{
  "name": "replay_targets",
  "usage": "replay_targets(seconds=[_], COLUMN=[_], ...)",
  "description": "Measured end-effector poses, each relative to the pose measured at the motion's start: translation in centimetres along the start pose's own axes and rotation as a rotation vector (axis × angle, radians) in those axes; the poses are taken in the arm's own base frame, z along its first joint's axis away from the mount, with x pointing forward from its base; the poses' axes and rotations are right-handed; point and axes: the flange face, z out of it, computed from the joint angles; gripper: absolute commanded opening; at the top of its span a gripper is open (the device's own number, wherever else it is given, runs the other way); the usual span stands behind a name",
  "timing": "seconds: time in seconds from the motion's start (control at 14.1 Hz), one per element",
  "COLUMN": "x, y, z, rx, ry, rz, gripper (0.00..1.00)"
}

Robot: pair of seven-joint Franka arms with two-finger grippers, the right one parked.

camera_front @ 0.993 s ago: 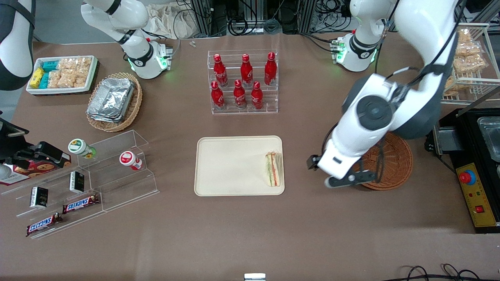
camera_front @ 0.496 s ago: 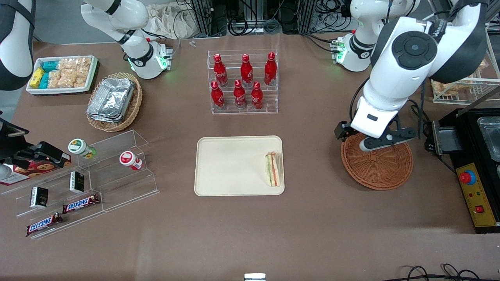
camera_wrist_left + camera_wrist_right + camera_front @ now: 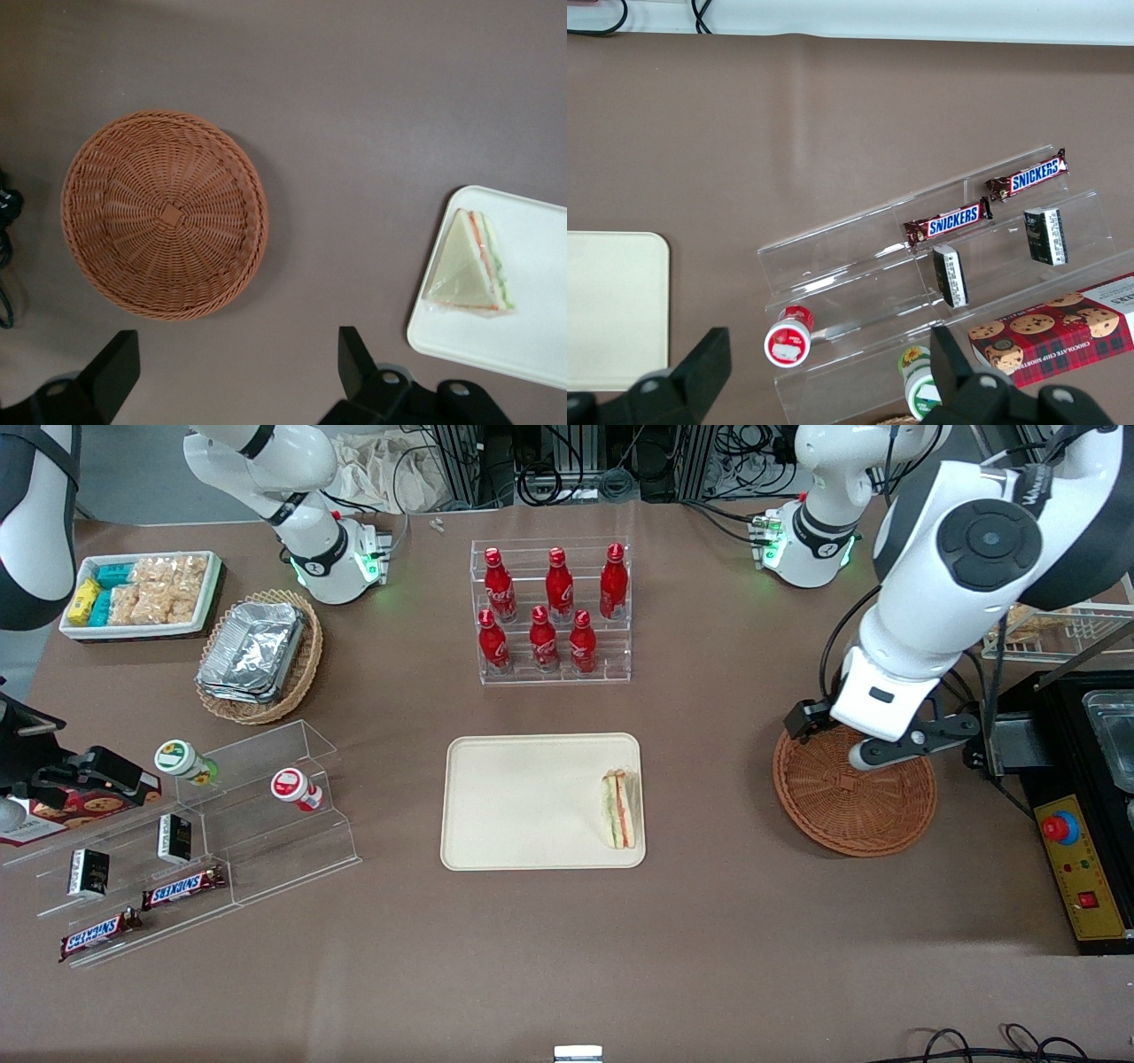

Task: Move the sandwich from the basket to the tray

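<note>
Brown table (image 3: 709, 921) | sandwich (image 3: 622, 808) on tray (image 3: 523, 797) | gripper (image 3: 235, 367) spread (over basket (image 3: 855, 802)) | SNICKERS bars (image 3: 182, 887)

6 cola btls (image 3: 549, 611), 2 Snickers (image 3: 182, 886), foil ctnrs (image 3: 252, 654)

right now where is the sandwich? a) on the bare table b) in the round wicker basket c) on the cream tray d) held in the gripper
c: the sandwich lies on the cream tray near one edge; the wicker basket holds nothing, and the open gripper above it carries nothing.
</note>
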Motion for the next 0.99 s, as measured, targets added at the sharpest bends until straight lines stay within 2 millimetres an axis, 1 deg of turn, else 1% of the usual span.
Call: replay_targets(seconds=[0.28,0.57,0.64,0.78,0.92,0.99], x=[0.8,2.4,2.7,3.0,3.0,3.0], y=[-4.1,-9.2,-10.1,-10.8,-11.0,-11.0], z=[-1.8,-3.3,-3.5,-3.5,-3.4,-3.4], rx=[-0.002,0.007,0.006,-0.005,-0.012,-0.011], ry=[0.0,0.003,0.003,-0.002,-0.008,-0.01], rz=[0.025,0.061,0.068,0.072,0.069,0.068], gripper=[0.99,0.99,0.98,0.94,0.94,0.96])
